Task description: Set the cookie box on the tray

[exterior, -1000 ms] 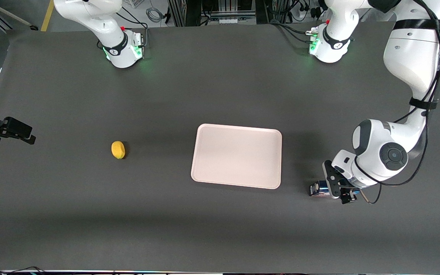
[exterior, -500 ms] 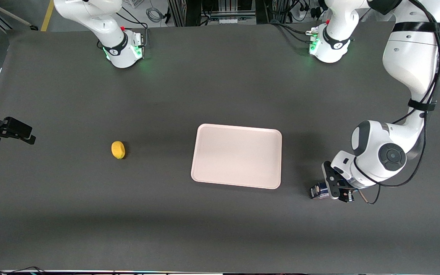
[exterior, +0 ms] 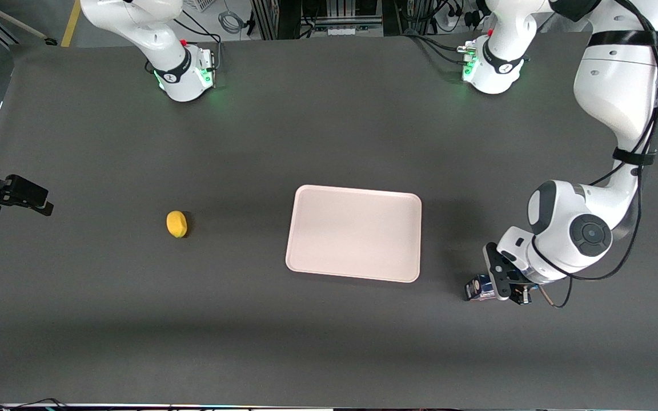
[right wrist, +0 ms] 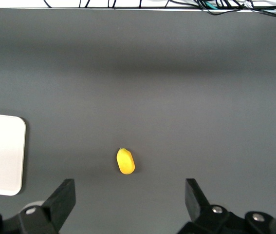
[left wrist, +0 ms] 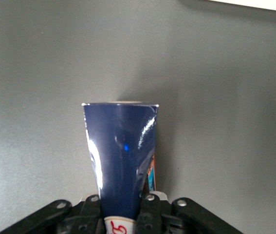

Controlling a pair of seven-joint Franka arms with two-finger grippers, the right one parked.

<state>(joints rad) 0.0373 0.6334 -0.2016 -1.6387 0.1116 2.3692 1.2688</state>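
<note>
Dark-blue carton showed between the fingers of the left arm's gripper (exterior: 492,288): one cookie box (exterior: 476,287), and only one, gripped at one end with its free end pointing toward the tray. In the left wrist view the gripper (left wrist: 123,207) was clenched on the cookie box (left wrist: 120,156), the glossy blue face bowed in where the fingers (left wrist: 150,204) pressed it, and a strip of white with red lettering showed at the clamped end. The box sat at the working arm's end of the table, near the tray's short edge but apart from it, and slightly nearer the front camera than the tray's nearest corner. Whether it rested on the table or hung just above it could not be told.

One tray (exterior: 354,233), pale pinkish-white with rounded corners and a low rim, lay flat near the middle of the table (exterior: 329,142) and held nothing. One small yellow lump (exterior: 176,224) lay well apart from it, toward the parked arm's end.
</note>
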